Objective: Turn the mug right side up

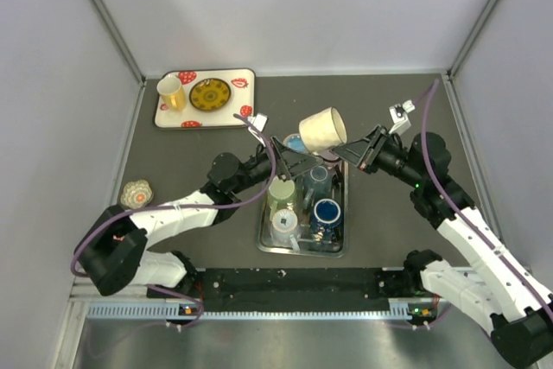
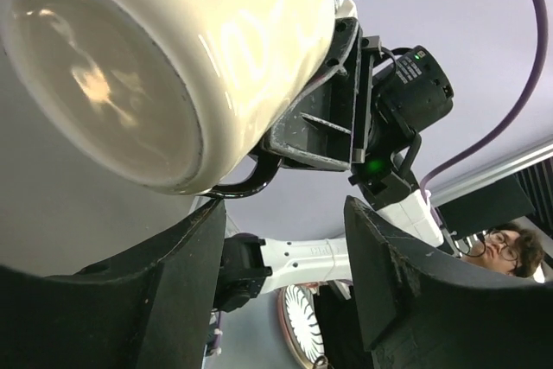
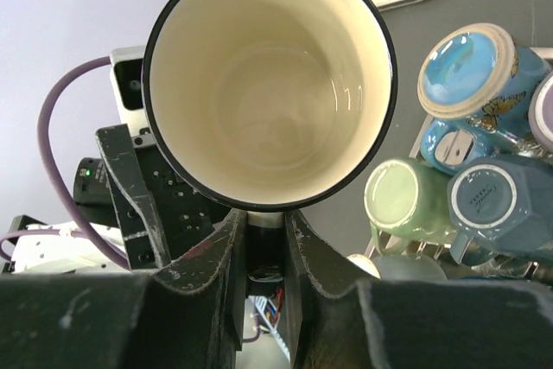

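Top external view, item one: we are logging the cream mug (image 1: 322, 130), which is hanging in the air over the far end of the metal bin (image 1: 263, 235), touching nothing on the worktop (image 1: 389, 101). It is lying tilted, roughly on its side, mouth pointing toward the right arm, base toward the left.

Item two: the right end effector (image 1: 344, 151) is pinching narrowly just under the rim, apparently on the dark handle (image 2: 249, 183), and is carrying the mug alone.

Item three: the left end effector (image 1: 296, 164) is gaping wide beneath the base, gripping nothing.

Handling, as we are judging it: glazed, rigid, breakable, moderately weighty, and slick on the curved wall, so a handle pinch is risking a swing. We are rating the handle root or a rim-wall pinch as the safest holds. Below, other mugs (image 1: 282, 194) are crowding the bin, so a slip is threatening chips.
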Available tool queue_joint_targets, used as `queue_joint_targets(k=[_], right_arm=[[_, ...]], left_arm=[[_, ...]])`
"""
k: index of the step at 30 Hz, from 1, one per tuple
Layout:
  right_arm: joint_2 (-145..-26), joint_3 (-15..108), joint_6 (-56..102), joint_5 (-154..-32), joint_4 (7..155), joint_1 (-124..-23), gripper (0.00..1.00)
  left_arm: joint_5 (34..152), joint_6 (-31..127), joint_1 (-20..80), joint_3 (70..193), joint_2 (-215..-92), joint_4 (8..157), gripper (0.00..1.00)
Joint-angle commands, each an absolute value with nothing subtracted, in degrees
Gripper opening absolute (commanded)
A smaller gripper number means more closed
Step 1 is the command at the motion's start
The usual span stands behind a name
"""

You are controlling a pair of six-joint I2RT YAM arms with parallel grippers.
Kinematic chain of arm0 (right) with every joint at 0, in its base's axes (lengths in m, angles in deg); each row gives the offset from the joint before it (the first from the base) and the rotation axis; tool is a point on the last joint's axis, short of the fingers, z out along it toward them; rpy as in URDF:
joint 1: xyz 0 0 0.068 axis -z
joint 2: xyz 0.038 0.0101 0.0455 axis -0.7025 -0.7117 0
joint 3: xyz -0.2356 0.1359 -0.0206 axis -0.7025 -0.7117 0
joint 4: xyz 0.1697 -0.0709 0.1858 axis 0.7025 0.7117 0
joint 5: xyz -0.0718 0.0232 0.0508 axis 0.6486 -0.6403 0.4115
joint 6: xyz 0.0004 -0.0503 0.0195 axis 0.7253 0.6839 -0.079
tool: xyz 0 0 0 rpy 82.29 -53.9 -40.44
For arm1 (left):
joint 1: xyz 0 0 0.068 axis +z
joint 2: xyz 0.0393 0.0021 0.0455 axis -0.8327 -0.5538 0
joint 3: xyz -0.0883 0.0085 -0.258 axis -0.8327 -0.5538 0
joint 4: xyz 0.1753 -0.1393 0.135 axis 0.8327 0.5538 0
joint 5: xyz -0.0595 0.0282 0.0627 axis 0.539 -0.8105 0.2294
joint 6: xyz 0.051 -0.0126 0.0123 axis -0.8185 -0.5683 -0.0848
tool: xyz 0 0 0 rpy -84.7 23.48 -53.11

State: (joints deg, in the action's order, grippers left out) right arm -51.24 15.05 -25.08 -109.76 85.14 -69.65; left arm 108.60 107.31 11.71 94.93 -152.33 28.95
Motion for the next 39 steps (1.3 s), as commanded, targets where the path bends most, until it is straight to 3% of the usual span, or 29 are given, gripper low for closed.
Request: queue_joint_targets(k=[1, 19, 23, 27, 29, 34, 36, 39], right_arm=[[-50.35, 15.43, -26.13, -109.64, 73.50, -71.78, 0.00], [-49.39, 12.53, -31.05, -109.81, 65.75, -75.92, 0.00], [-49.12, 11.66, -31.32, -110.07, 65.75, -75.83, 0.00], [-48.86, 11.04, -30.53, -110.25, 66.45, -76.01, 0.00], [-48.77, 10.69, -29.48, -110.16, 67.24, -76.36, 0.00], [-48.68, 10.16, -27.10, -109.37, 68.74, -77.68, 0.00], [-48.77, 10.07, -26.75, -109.37, 68.83, -78.03, 0.00], [-48.77, 10.25, -26.04, -109.54, 69.35, -78.47, 0.00]], left_arm=[[106.45, 107.72, 11.29, 98.18, -154.05, 23.40, 0.61], [96.79, 111.76, 10.76, 93.70, -157.57, 6.88, 0.54], [96.26, 111.68, 10.76, 93.70, -156.96, 4.76, 0.45], [95.90, 111.41, 10.76, 94.14, -155.99, 4.50, 0.29], [95.90, 111.41, 10.76, 94.40, -155.38, 4.67, 0.29], [96.43, 111.41, 10.76, 95.28, -154.41, 6.34, 0.44], [96.69, 111.24, 10.76, 95.63, -154.15, 7.04, 0.44], [96.96, 110.97, 10.85, 95.98, -154.23, 6.87, 0.32]])
